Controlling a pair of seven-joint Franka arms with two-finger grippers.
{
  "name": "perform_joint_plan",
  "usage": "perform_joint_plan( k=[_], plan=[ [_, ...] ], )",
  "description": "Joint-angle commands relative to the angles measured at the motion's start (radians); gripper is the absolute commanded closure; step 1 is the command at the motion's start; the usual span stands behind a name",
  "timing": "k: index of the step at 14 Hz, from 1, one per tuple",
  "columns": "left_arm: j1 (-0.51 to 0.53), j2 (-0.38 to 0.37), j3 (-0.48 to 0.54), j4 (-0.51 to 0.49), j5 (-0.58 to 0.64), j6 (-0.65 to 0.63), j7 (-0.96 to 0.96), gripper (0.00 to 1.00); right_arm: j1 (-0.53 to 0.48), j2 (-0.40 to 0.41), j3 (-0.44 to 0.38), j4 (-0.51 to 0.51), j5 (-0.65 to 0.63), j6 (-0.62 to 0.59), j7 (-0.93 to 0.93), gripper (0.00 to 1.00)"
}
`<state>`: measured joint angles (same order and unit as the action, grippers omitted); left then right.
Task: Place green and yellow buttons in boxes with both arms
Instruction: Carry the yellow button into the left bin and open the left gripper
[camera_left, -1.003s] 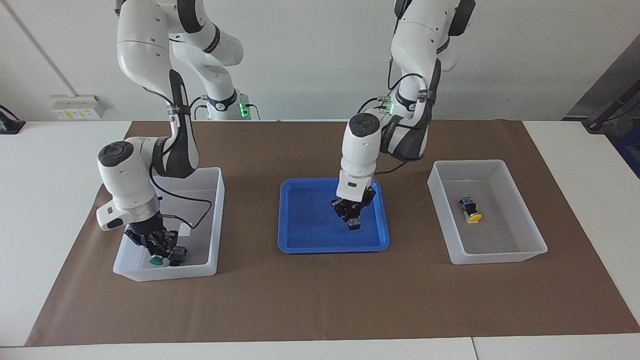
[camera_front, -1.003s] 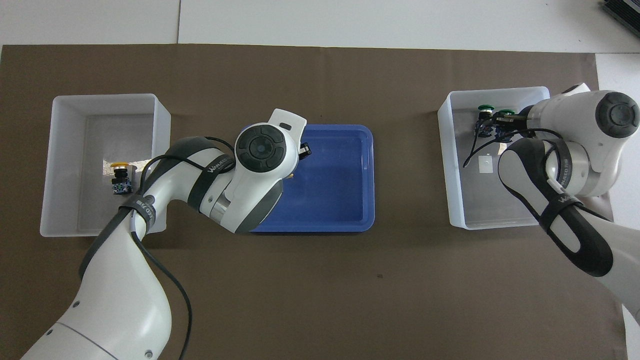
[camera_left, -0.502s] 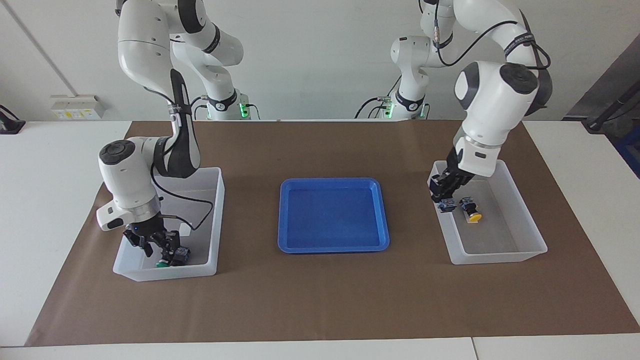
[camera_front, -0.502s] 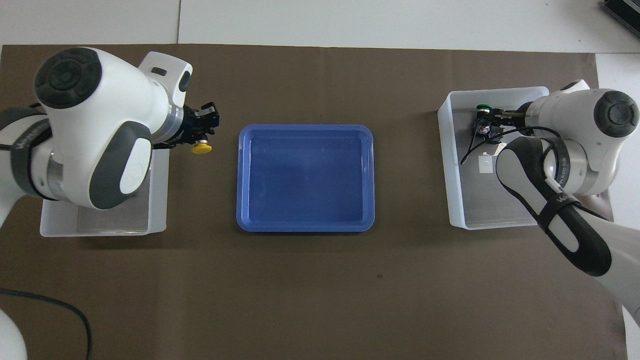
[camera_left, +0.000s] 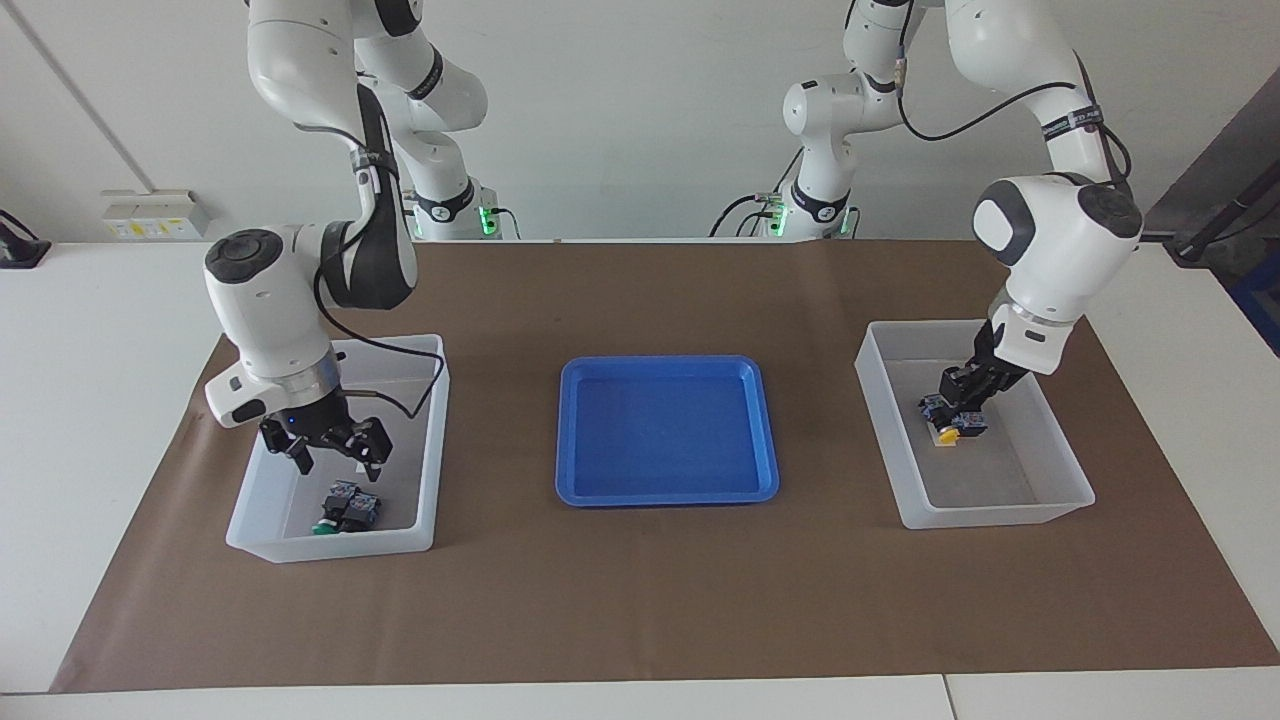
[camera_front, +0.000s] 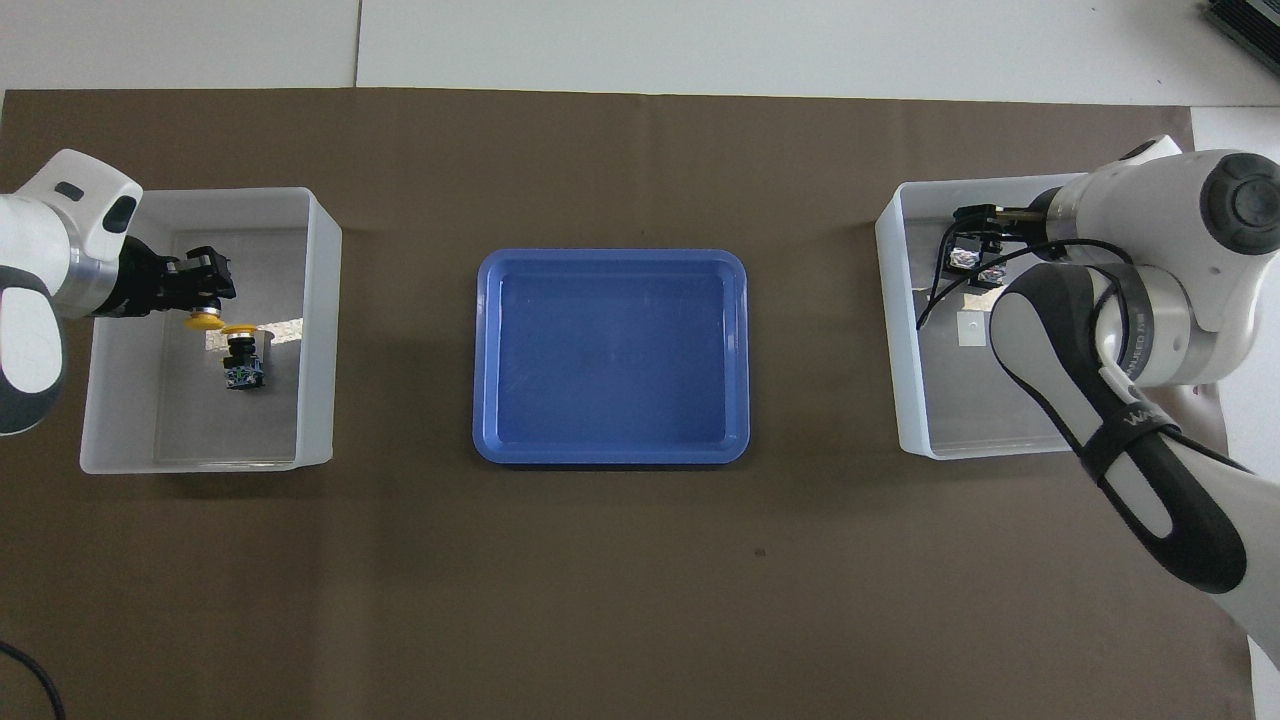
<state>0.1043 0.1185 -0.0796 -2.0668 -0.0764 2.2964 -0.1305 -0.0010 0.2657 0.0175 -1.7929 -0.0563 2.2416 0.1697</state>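
My left gripper (camera_left: 962, 397) is above the translucent box (camera_left: 1000, 512) at the left arm's end, shut on a yellow button (camera_left: 955, 430). In the overhead view this gripper (camera_front: 200, 283) holds the yellow cap (camera_front: 203, 321) beside the second yellow button (camera_front: 241, 352), which lies on the box floor. My right gripper (camera_left: 338, 455) is open and empty, raised over the other box (camera_left: 432, 440). Two green buttons (camera_left: 345, 508) lie together on that box's floor, under the gripper and away from the robots. In the overhead view their bodies (camera_front: 968, 263) show below the right gripper (camera_front: 985, 225).
A shallow blue tray (camera_left: 665, 492) sits empty in the middle of the brown mat, between the two boxes. A small white label (camera_front: 968, 328) lies on the floor of the box at the right arm's end.
My left arm carried the yellow button from the blue tray to its box but has yet to lower it inside. My right gripper let go of the green button, opened and rose.
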Motion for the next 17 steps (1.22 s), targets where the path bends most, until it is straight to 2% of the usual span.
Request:
perform_joint_plan(
  k=[1, 3, 5, 8, 11, 12, 13, 14, 17],
  plan=[
    [0.006, -0.077, -0.008, -0.133, -0.017, 0.054, 0.034, 1.00, 0.029, -0.117, 0.004, -0.022, 0.003, -0.150, 0.016, 0.00],
    [-0.002, -0.076, -0.008, -0.179, -0.017, 0.093, 0.035, 1.00, 0.049, -0.189, 0.004, -0.019, 0.003, -0.262, 0.013, 0.00],
    [0.000, -0.065, -0.008, -0.203, -0.017, 0.149, 0.046, 1.00, 0.049, -0.230, 0.009, -0.004, 0.004, -0.318, -0.005, 0.00],
    [0.015, -0.054, -0.006, -0.202, -0.017, 0.158, 0.101, 1.00, 0.033, -0.209, 0.009, 0.137, 0.006, -0.445, -0.010, 0.00],
    [0.023, -0.042, -0.008, -0.176, -0.016, 0.156, 0.101, 1.00, 0.033, -0.238, 0.009, 0.158, 0.006, -0.511, -0.050, 0.00],
    [0.017, -0.039, -0.008, -0.167, -0.016, 0.152, 0.095, 0.97, 0.033, -0.252, 0.009, 0.156, 0.006, -0.534, -0.065, 0.00],
    [0.012, -0.039, -0.008, -0.167, -0.016, 0.152, 0.094, 0.63, 0.032, -0.266, 0.007, 0.152, 0.006, -0.554, -0.065, 0.00],
    [0.011, -0.039, -0.008, -0.167, -0.016, 0.150, 0.101, 0.01, 0.026, -0.270, 0.006, 0.153, 0.006, -0.574, -0.065, 0.00],
    [0.009, -0.040, -0.008, -0.132, -0.016, 0.134, 0.103, 0.00, 0.012, -0.269, 0.004, 0.153, 0.006, -0.577, -0.079, 0.00]
  ],
)
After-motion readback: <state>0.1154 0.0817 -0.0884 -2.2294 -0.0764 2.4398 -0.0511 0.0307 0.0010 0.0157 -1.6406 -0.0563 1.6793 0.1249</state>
